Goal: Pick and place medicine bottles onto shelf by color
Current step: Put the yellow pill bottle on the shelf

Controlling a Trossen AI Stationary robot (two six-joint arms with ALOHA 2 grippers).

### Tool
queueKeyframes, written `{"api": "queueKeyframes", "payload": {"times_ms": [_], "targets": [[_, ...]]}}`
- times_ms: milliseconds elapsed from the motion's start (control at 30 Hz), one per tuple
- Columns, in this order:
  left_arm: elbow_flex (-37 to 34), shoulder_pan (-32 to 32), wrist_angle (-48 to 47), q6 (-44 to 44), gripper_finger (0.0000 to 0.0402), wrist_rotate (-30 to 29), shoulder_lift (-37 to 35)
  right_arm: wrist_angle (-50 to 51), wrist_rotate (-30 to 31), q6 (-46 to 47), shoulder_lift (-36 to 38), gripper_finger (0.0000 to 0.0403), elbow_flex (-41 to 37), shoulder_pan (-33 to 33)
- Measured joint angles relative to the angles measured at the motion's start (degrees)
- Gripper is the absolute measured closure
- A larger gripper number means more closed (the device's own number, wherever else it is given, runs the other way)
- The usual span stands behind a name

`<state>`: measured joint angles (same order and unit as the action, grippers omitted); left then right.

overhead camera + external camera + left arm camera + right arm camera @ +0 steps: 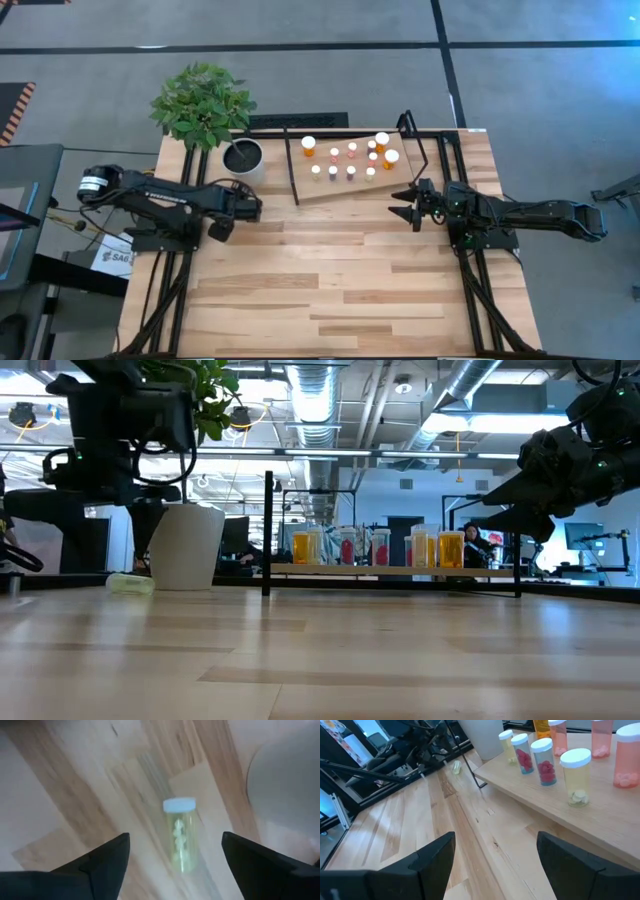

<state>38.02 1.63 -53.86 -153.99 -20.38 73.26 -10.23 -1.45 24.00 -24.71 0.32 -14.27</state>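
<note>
A pale yellow-green medicine bottle (181,842) with a white cap (179,805) lies on its side on the tabletop, next to the white plant pot (187,546). In the low view that bottle (130,584) rests left of the pot. My left gripper (175,837) hovers over it, open, pointing steeply down, one finger to each side of the bottle and apart from it. Several orange, red and pale bottles (350,155) stand upright on the shelf (340,186). My right gripper (496,837) waits open and nearly level by the shelf's right end (408,205).
The pot with its leafy plant (202,103) stands at the far left, close to my left gripper. The shelf's black uprights (267,532) rise at both of its ends. Bare plank tabletop (330,290) stretches toward the near edge.
</note>
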Motion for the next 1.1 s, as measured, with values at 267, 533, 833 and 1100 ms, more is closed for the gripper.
{"api": "queueKeyframes", "payload": {"times_ms": [267, 533, 833, 1100], "targets": [[-0.1, 6.3, -0.1, 2.3, 0.0088, 2.0, 2.3, 0.2, 0.0, 0.0, 0.0, 0.0102, 0.0, 0.0], [-0.1, 12.3, 3.6, 6.8, 0.0087, 4.8, 4.4, 1.4, 0.0, 0.0, -0.1, 0.0102, 0.0, 0.0], [-0.1, 13.3, 6.6, 8.9, 0.0087, 7.7, 6.6, 2.9, 0.0, 0.0, -0.1, 0.0102, 0.0, 0.0], [0.0, 12.2, 5.2, 7.2, 0.0108, 7.7, 8.1, 3.4, 0.0, 0.0, -0.1, 0.0102, 0.0, 0.0]]}}
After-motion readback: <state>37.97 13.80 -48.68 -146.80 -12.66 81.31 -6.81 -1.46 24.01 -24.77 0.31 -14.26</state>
